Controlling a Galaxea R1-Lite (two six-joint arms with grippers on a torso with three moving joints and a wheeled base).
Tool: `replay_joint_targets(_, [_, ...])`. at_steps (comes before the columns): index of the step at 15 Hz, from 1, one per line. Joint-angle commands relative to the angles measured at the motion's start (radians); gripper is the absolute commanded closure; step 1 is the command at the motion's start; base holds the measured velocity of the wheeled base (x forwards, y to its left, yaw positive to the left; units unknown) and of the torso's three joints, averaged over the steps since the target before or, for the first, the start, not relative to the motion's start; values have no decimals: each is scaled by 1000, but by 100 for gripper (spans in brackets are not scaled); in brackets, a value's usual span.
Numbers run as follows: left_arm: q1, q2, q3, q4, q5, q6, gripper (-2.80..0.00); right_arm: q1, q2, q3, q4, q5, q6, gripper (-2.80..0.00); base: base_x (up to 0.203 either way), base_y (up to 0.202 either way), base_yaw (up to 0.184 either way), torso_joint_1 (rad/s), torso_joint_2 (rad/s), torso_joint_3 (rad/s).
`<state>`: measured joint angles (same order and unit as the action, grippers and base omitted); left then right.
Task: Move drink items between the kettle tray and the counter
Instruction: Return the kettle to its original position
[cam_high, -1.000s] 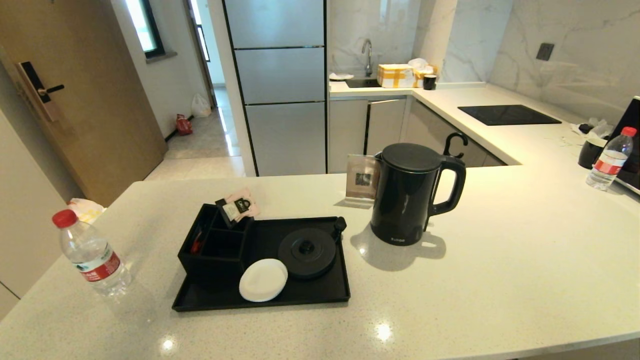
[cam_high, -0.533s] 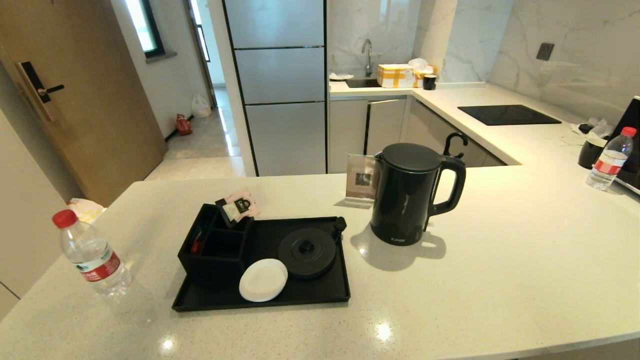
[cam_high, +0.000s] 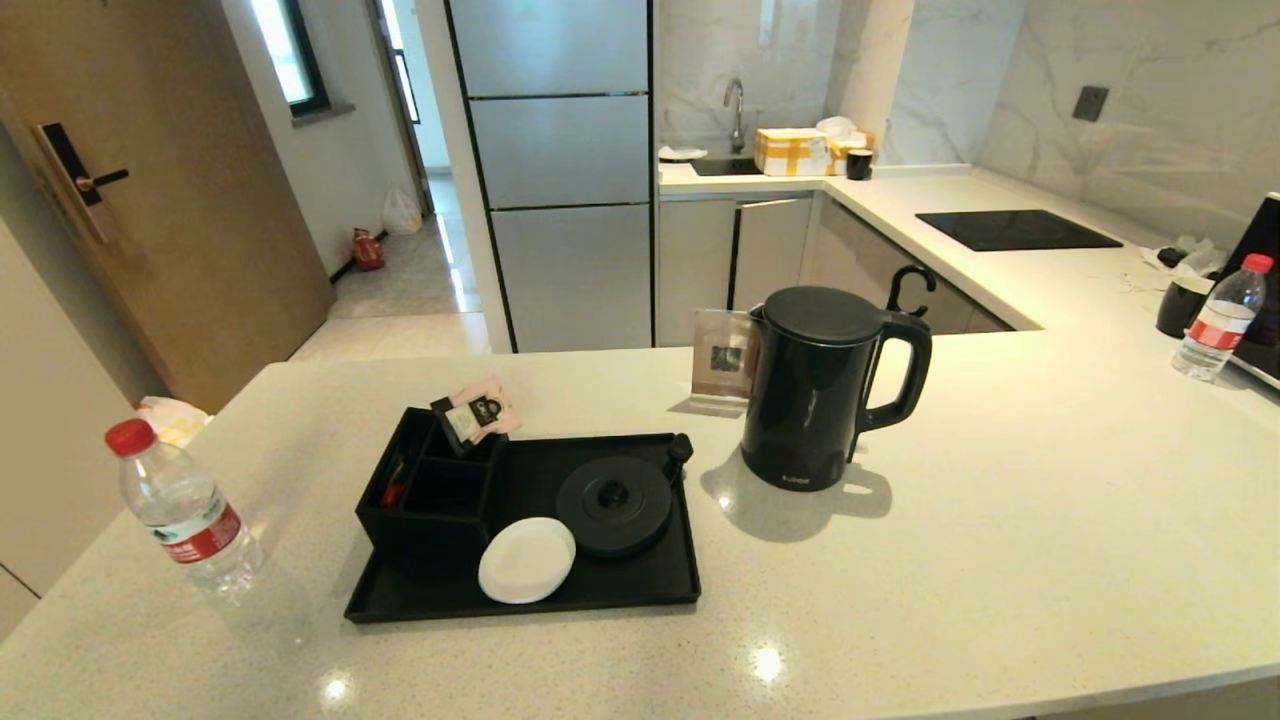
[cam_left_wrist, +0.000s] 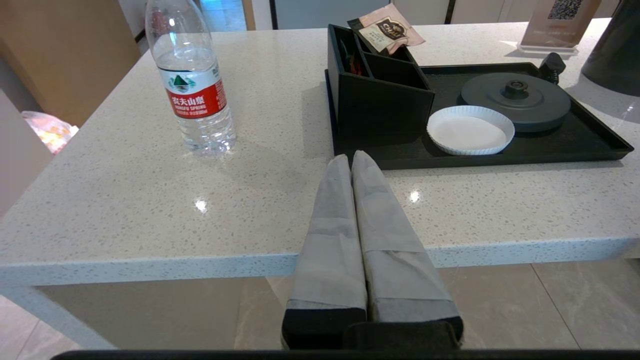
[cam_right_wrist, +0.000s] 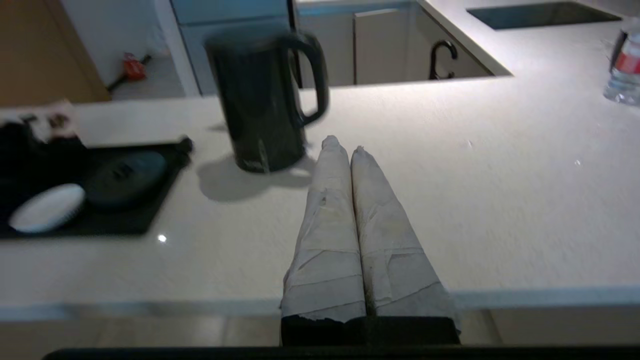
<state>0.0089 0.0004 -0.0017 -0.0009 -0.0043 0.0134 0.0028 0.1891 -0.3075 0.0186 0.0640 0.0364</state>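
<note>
I see the black kettle (cam_high: 815, 385) standing upright on the pale surface (cam_high: 1000, 520) a little right of centre in the head view, its loop handle turned toward the right of the frame. It sits off the kettle tray (cam_high: 640, 590), just beside the tray's right rim, apart from it. The tray lies centre-left in that frame; its round kettle base (cam_high: 613, 505) is bare, the white coaster (cam_high: 526, 559) touches the base's lower-left edge, and the compartmented box (cam_high: 425, 490) fills the tray's left end with tea sachets (cam_high: 478, 412) sticking up from its far corner. A small card stand (cam_high: 722, 362) is behind the kettle, to its left.

A water bottle (cam_high: 183, 510) with a red cap stands on the surface at the left edge of the frame, well apart from the tray. A second bottle (cam_high: 1216, 318) stands far right, near a dark cup (cam_high: 1182, 305). The black hob panel (cam_high: 1015, 229) is at upper right, the fridge (cam_high: 555, 170) at top centre.

Neither arm shows in the head view. My left claw (cam_left_wrist: 351, 159) is clenched, fingers pressed together and empty, at the surface's near edge in front of the tray. My right claw (cam_right_wrist: 344, 145) is likewise clenched on nothing, over the surface just right of the kettle in its own blurred view.
</note>
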Motion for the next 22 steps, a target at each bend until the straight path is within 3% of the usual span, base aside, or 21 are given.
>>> replay_joint_targets(1, [0,-2,0,-1,0,0,0,2,184,-140,4,12,19,0,0,0,0,0,0,0])
replay_joint_targets(5, [0,-2,0,-1,0,0,0,3,92,-34,22,22,45,0,0,0,0,0,0,0])
replay_joint_targets(9, [0,-1,0,0,0,0,0,-1,71,-47,77,12,48,0,0,0,0,0,0,0])
replay_joint_targets(12, [0,-2,0,-1,0,0,0,-3,82,-116,222,-42,57,0,0,0,0,0,0,0])
replay_joint_targets(13, [0,-2,0,-1,0,0,0,-3,115,-188,324,-59,75,0,0,0,0,0,0,0])
replay_joint_targets(16, [0,0,0,-1,0,0,0,-3,335,-347,456,-65,114,0,0,0,0,0,0,0])
replay_joint_targets(19, [0,-1,0,0,-1,0,0,-3,531,-364,377,-45,134,0,0,0,0,0,0,0])
replay_joint_targets(22, [0,-2,0,-1,0,0,0,3,850,-320,73,-47,144,0,0,0,0,0,0,0])
